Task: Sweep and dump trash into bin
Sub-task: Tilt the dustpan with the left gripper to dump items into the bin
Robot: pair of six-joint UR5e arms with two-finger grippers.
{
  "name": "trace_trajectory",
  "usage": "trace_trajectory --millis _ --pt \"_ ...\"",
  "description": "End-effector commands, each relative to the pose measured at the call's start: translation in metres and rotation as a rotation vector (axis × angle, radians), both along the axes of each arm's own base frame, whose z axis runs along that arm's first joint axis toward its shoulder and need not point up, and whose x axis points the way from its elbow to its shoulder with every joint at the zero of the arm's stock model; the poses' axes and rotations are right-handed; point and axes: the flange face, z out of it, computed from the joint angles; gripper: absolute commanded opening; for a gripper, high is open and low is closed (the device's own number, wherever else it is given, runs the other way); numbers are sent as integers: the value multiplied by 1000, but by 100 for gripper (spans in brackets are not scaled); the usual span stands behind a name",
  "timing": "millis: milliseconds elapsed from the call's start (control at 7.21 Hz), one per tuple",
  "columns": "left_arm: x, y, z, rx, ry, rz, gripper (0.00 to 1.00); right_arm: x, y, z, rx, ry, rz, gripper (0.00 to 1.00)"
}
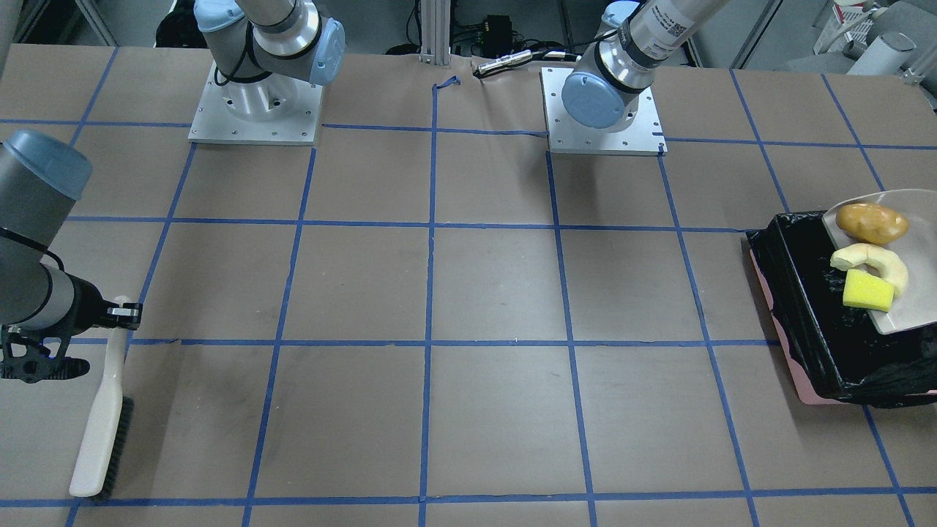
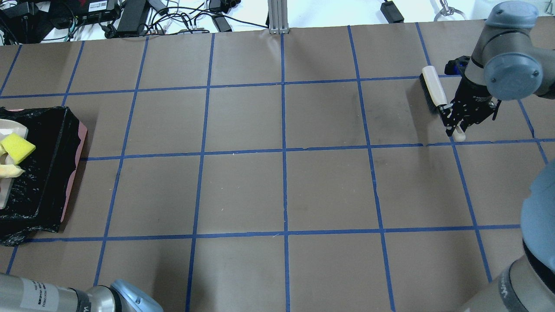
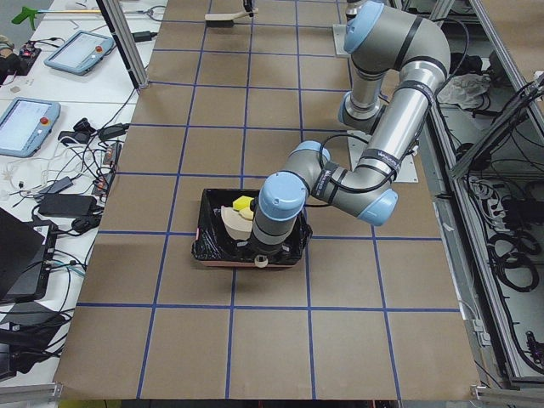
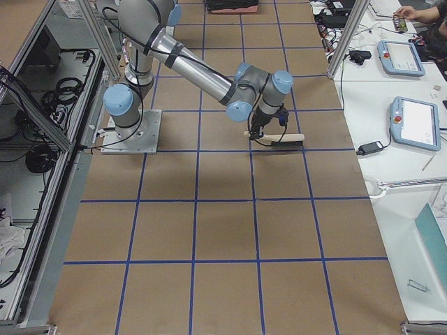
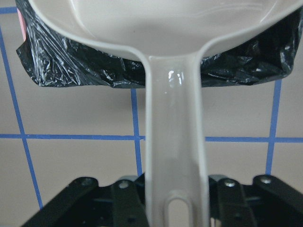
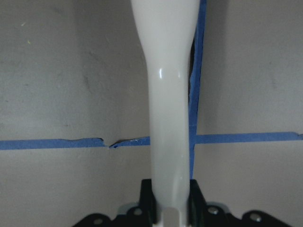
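The pink bin [image 1: 805, 293] with its black bag stands at the table's left end and also shows in the overhead view [image 2: 47, 164]. My left gripper [image 5: 173, 201] is shut on the handle of the beige dustpan [image 1: 911, 315] and holds the pan over the bin. On the pan lie the brown potato [image 1: 871, 222], the cream crescent slice [image 1: 875, 263] and the yellow sponge wedge [image 1: 867, 290]. My right gripper [image 2: 455, 119] is shut on the handle of a white brush [image 2: 433, 89], which lies on the table at the far right.
The brown table cover carries a blue tape grid. The two arm bases [image 1: 256, 110] [image 1: 604, 117] stand at the robot's edge. Cables and power bricks [image 2: 130, 17] lie beyond the far edge. A metal post [image 2: 275, 15] stands at the far middle.
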Motion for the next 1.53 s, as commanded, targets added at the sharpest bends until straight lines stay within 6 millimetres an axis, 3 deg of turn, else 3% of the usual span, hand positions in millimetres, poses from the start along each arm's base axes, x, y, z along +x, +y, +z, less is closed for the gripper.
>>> trace_trajectory --millis 0,416,833,972,1249,1388 --pt "6 -1 -2 6 -18 19 0 0 1 -3 4 -2 0 37" --pt "1 1 11 39 -59 33 0 1 3 -5 9 -3 -1 57" --pt "-15 -10 20 79 -99 8 0 0 4 0 -1 2 -1 61" --pt "-16 -11 18 81 -99 6 0 1 3 4 -7 2 0 77" --pt "-17 -16 27 76 -163 -4 0 7 9 45 -73 23 17 99" --pt "-22 -23 31 73 -202 -11 0 13 16 71 -116 6 12 99"
